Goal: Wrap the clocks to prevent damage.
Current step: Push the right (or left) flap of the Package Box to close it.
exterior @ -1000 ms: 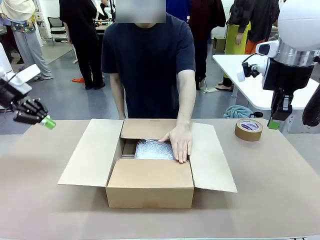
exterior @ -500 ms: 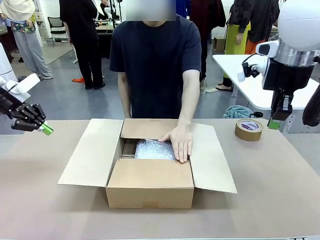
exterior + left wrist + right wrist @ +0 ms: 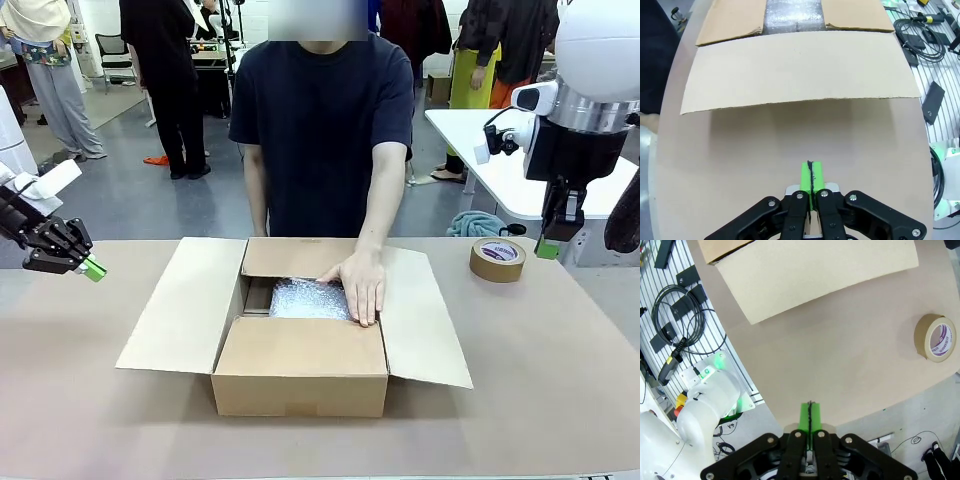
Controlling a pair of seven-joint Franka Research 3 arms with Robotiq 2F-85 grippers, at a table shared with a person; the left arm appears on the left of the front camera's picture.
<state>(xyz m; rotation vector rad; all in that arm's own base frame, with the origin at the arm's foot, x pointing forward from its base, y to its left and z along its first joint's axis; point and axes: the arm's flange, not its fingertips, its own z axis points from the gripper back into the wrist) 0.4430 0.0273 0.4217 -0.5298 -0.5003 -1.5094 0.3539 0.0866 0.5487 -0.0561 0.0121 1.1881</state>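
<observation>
An open cardboard box [image 3: 300, 375] sits mid-table with its flaps spread. Inside it lies a bubble-wrapped bundle [image 3: 305, 298]; the clocks themselves are hidden. The person's hand [image 3: 360, 282] rests on the bundle and the box's right inner edge. My left gripper [image 3: 92, 268] hovers shut and empty at the table's left edge, well left of the box. In the left wrist view that left gripper [image 3: 811, 175] has its green pads pressed together above bare table, facing the box's flap [image 3: 800, 70]. My right gripper [image 3: 547, 247] hangs shut and empty at the far right, beside the tape.
A roll of brown tape [image 3: 497, 259] lies on the table at the back right, also seen as the tape roll [image 3: 935, 337] in the right wrist view. The person stands at the far side behind the box. Bare table surrounds the box on the left, right and front.
My left gripper has dropped slightly. The person has shifted a little to the right; the hand stays on the bundle. My right arm holds still.
</observation>
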